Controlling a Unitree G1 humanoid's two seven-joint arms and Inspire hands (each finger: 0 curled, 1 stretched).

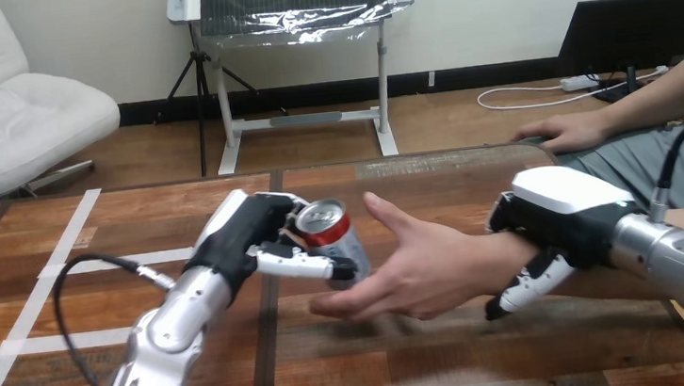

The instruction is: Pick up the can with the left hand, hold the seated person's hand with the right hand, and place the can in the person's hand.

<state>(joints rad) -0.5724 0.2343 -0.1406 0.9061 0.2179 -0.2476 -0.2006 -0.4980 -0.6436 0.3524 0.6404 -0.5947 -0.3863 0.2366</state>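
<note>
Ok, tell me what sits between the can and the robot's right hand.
Head view: the person's open hand lies between them. The can, gripped by the left hand, is at its fingertips; the right hand clasps the person's wrist.

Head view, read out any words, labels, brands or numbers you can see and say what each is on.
Nothing can be read.
Red and silver metal can in the robot's left hand: any print on its side is blurred and partly covered by the hand.
White tape lines on the wooden table: plain.
</note>
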